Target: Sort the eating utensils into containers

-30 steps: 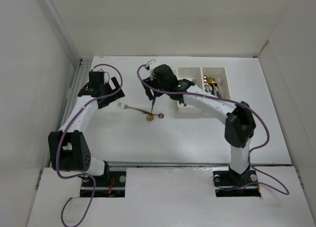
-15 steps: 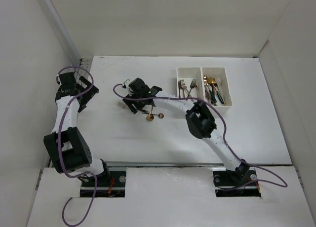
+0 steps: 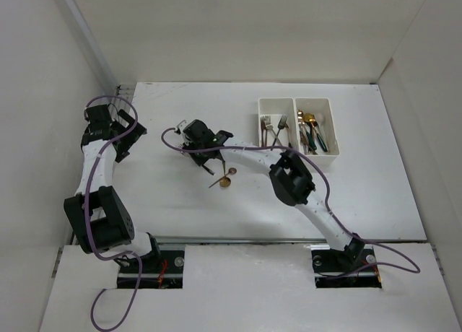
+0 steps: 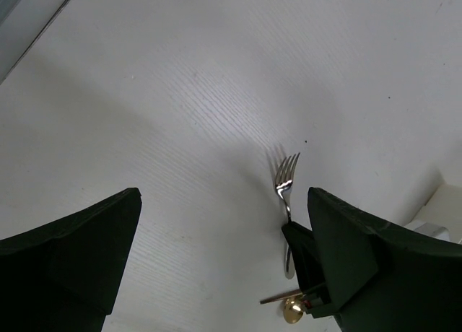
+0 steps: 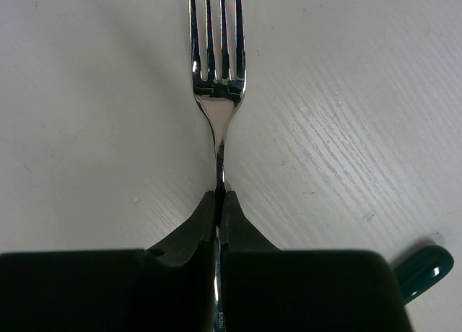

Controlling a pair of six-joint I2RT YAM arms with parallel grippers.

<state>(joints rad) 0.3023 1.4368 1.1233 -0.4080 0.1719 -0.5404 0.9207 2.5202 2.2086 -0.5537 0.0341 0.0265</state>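
We see the right gripper [image 5: 219,202] pinched fully shut on the handle of a silver fork [image 5: 216,86], whose tines point to 12 o'clock in the wrist view. It sits at about 8 o'clock from the bins [image 3: 296,101], which hold forks and spoons. A gold spoon [image 3: 224,180] lies just at that gripper's 5 o'clock, and well off at its 9 o'clock we find the left gripper [image 4: 224,195] spread wide, holding nothing.
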